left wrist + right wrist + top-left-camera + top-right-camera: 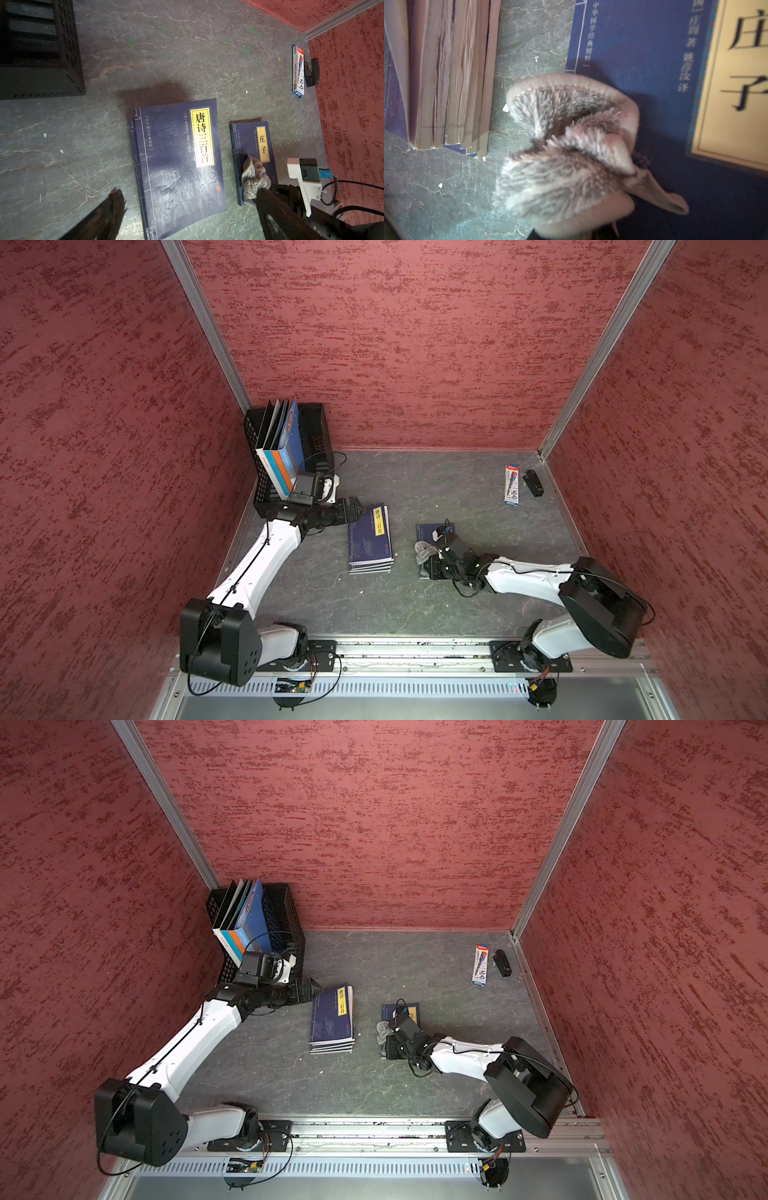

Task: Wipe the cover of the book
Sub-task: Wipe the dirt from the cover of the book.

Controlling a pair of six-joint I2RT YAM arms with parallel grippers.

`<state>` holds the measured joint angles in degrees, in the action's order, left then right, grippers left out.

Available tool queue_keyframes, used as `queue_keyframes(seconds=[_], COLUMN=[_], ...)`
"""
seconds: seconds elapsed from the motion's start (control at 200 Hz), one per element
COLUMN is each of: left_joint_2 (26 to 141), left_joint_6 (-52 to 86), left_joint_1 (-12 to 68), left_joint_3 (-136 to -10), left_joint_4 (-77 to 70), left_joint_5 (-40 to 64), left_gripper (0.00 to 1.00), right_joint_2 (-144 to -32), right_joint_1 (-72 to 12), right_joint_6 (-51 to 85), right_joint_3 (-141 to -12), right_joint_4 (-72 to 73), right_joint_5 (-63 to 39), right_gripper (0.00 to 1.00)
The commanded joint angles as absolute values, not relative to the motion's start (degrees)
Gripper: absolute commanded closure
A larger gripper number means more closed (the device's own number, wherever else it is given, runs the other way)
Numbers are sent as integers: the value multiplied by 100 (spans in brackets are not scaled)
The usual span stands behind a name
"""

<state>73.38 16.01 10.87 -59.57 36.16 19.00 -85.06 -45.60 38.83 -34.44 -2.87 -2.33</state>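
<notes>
Mid-wipe, by the look of it. Grips a fluffy grey cloth (pixel 566 155) in the right tool (pixel 432 555), nearly shut on the bunched fabric. Presses it on the dark-blue book (pixel 249 141), lying flat on the worktop (pixel 457 489) just beside a stack of similar books (pixel 176 155). Sits at the spine-side edge of the cover, partly overhanging. Next, probably: sweep toward the yellow title label, lightly enough not to shove the book. Holds the left tool (pixel 355 508) wide open and empty near the stack's corner.
</notes>
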Motion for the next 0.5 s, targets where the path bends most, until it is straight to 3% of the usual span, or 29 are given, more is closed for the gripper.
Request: queue_keyframes(seconds=[0.0,0.496], left_joint_2=[7306,7218], left_joint_6=[1534,1539], left_joint_1=[1028,1011], left_joint_3=[-6022,-6039], left_joint_4=[3690,3821], left_joint_5=[1812,1723], left_gripper=[0,0], right_joint_2=[-8667,-8795], right_joint_1=[-4632,-4649], right_joint_6=[3976,3815], right_joint_3=[-3116,-3296], right_joint_4=[-1387,-1345], right_joint_5=[-554,-528], right_gripper=[79,79])
